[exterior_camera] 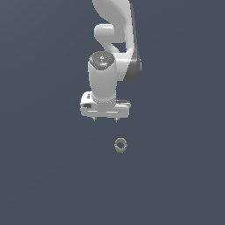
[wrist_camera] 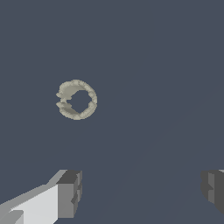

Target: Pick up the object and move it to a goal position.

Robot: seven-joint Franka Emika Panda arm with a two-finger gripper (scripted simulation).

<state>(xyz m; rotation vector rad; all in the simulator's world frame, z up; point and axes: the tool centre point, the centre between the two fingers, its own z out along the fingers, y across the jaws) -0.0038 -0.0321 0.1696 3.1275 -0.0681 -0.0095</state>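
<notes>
The object is a tiny tan-beige ring with a dark hole, lying flat on the dark grey surface. In the wrist view the object shows as a rough, chipped ring, apart from both fingers. My white gripper hangs above and behind the ring in the exterior view, a little toward that view's left. Its two fingertips point down and stand wide apart with nothing between them. The gripper is open in the wrist view too, one dark pad at each side.
The white arm rises behind the gripper to the exterior view's upper edge. A plain dark grey surface spreads all around the ring.
</notes>
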